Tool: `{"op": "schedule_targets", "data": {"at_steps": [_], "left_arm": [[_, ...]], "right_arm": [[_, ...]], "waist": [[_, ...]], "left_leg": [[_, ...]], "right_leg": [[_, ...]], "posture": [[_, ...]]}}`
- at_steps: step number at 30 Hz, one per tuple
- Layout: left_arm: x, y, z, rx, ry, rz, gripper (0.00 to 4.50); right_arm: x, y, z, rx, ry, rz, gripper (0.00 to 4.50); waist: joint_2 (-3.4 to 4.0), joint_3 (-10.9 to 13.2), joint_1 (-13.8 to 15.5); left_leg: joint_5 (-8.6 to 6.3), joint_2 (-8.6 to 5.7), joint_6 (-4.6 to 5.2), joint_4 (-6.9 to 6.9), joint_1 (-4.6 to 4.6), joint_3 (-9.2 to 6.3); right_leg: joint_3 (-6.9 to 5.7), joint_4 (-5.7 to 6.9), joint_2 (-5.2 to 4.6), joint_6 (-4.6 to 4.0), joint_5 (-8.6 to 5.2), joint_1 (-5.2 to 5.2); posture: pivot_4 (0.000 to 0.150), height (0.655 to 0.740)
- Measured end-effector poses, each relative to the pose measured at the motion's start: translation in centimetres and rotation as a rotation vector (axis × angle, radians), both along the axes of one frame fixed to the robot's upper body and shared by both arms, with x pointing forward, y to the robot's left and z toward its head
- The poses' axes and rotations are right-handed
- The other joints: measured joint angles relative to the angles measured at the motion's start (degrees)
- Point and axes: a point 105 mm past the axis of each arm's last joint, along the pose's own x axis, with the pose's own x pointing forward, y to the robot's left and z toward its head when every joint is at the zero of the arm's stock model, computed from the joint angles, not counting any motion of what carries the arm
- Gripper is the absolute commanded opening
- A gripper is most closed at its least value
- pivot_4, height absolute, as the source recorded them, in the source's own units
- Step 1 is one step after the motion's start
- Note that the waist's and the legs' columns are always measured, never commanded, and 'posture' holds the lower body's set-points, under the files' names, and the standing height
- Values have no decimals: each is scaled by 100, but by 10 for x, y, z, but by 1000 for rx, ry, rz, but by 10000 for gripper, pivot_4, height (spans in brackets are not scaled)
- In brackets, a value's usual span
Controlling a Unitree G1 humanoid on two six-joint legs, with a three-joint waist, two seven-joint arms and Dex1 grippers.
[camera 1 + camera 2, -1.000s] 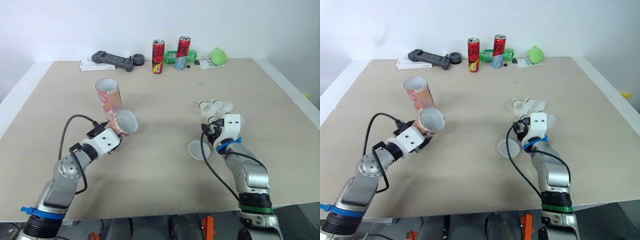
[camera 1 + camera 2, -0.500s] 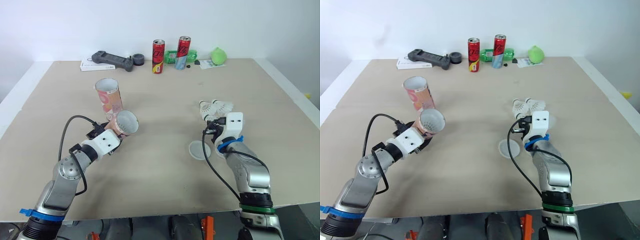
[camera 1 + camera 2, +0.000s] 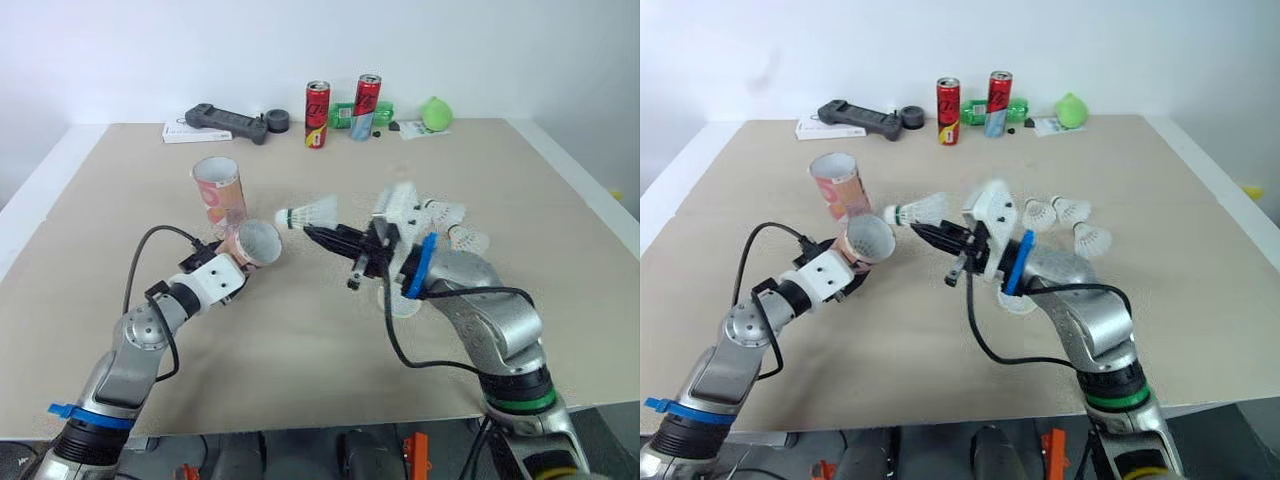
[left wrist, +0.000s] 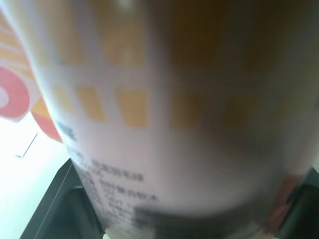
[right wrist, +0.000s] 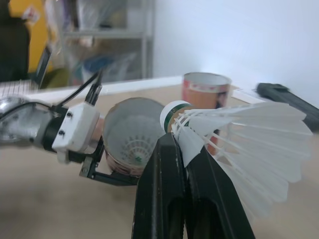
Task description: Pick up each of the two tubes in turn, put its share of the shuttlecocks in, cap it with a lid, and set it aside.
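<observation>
Right fingers (image 5: pixel 162 184) are pressed together on the feather skirt of a shuttlecock (image 3: pixel 312 211), pinching it. Right gripper (image 3: pixel 310 231) is in the air, cork end pointing at the held tube (image 3: pixel 255 243), just off its open mouth, not touching. Left gripper (image 3: pixel 232 262) is clamped on the held tube's lower body, one finger each side. Held tube is tilted, mouth facing the right gripper. Second shuttlecock (image 5: pixel 130 148) sits deep inside the held tube. Second tube (image 3: pixel 218 190) stands upright on the table (image 3: pixel 300 370), just behind the held tube. Lid (image 3: pixel 398 308) lies flat, well apart from the held tube, under the right arm. Three loose shuttlecocks (image 3: pixel 1040 213) (image 3: pixel 1072 208) (image 3: pixel 1090 238) lie farther from the held tube, beyond the lid.
</observation>
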Motion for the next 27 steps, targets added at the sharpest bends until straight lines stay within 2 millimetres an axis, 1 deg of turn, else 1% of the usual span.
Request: {"op": "schedule_targets", "data": {"at_steps": [2, 3, 5, 7, 10, 11, 12, 13, 14, 17, 18, 20, 21, 23, 25, 27], "left_arm": [[0, -1, 0, -1, -1, -4, 33066], [-1, -2, 1, -1, -5, -6, 33066], [-2, -2, 1, 0, -8, -5, 33066], [-2, -1, 0, -2, -10, -1, 33066], [-3, 0, 0, -3, -13, 13, 33066], [-4, 0, -1, -3, -14, 17, 33066], [-4, 1, -1, -3, -14, 20, 33066], [-4, 0, -1, -3, -16, 22, 33066], [-4, 0, -1, -4, -17, 23, 33066], [-4, 0, 0, -8, -19, 24, 33066], [-4, 0, -1, -9, -20, 26, 33066], [-4, 0, -1, -10, -22, 29, 33066], [-4, 0, -1, -10, -22, 30, 33066], [-4, 0, -1, -10, -22, 30, 33066], [-4, 0, -1, -10, -23, 29, 33066], [-3, 0, -1, -10, -23, 27, 33066]], "right_arm": [[0, 12, -8, -62, -15, 39, 287], [-3, 21, -18, -114, -15, 78, 287], [-4, 28, -26, -145, -9, 108, 287], [-4, 29, -25, -152, -20, 124, 287], [-6, 31, -21, -164, -28, 155, 8373], [-8, 32, -16, -164, -28, 182, 14973], [-9, 32, -13, -162, -28, 198, 16260], [-11, 32, -6, -155, -33, 224, 24227], [-12, 31, -2, -149, -36, 235, 25741], [-12, 22, 16, -142, -52, 259, 25741], [-11, 18, 22, -153, -64, 266, 23114], [-6, 12, 28, -192, -84, 267, 15305], [-2, 10, 30, -221, -97, 267, 10663], [3, 8, 29, -266, -119, 267, 1473], [11, 10, 22, -355, -157, 266, 668], [21, 18, 12, -454, -198, 277, 668]], "waist": [[0, 0, 12], [0, 0, 16], [0, 0, 15], [0, 0, 14], [0, 0, 5], [0, 0, 0], [0, 0, -1], [0, 0, -2], [0, 0, -3], [0, 0, -1], [0, 1, -2], [0, 1, -3], [1, 1, -3], [1, 1, -3], [2, 2, -7], [2, 2, -4]], "left_leg": [[1, 0, 1, -1, -2, -2], [-1, 0, -1, -2, -6, -1], [-2, 0, -3, -2, -10, -1], [-2, 0, -3, -2, -11, -1], [-2, 1, -3, -2, -10, -1], [-2, 1, -3, -2, -9, -1], [-2, 1, -3, -2, -8, -1], [-2, 1, -3, -2, -8, -2], [-2, 1, -3, -2, -8, -2], [-3, 1, -4, -2, -9, -1], [-3, 1, -4, -2, -9, 0], [-3, 1, -4, -2, -7, 0], [-3, 1, -4, -3, -5, 0], [-3, 1, -4, -3, -5, 0], [-3, 1, -4, -3, -5, 3], [-2, 1, -3, -3, -4, 1]], "right_leg": [[0, 0, 3, -4, -6, -1], [0, 0, 2, -4, -12, 1], [1, 0, 4, -6, -13, 0], [1, 0, 5, -3, -14, -1], [1, 1, 7, -2, -12, -2], [1, 1, 7, -3, -11, -3], [1, 1, 7, -3, -11, -2], [1, 1, 7, -3, -11, -3], [1, 1, 7, -3, -11, -2], [1, 1, 4, -3, -11, -1], [2, 1, 4, -3, -12, -2], [2, 1, 6, -4, -12, -4], [2, 1, 7, -4, -12, -4], [2, 1, 6, -5, -12, -4], [2, 1, 6, -4, -11, -5], [1, 1, 7, -4, -11, -6]], "posture": [[1500, 7400], [1500, 7400], [1500, 7400], [1500, 7400], [1500, 7400], [1500, 7400], [1500, 7400], [1500, 7400], [1500, 7400], [1500, 7400], [1500, 7400], [1500, 7400], [1500, 7400], [1500, 7400], [1500, 7400], [1500, 7400]]}}
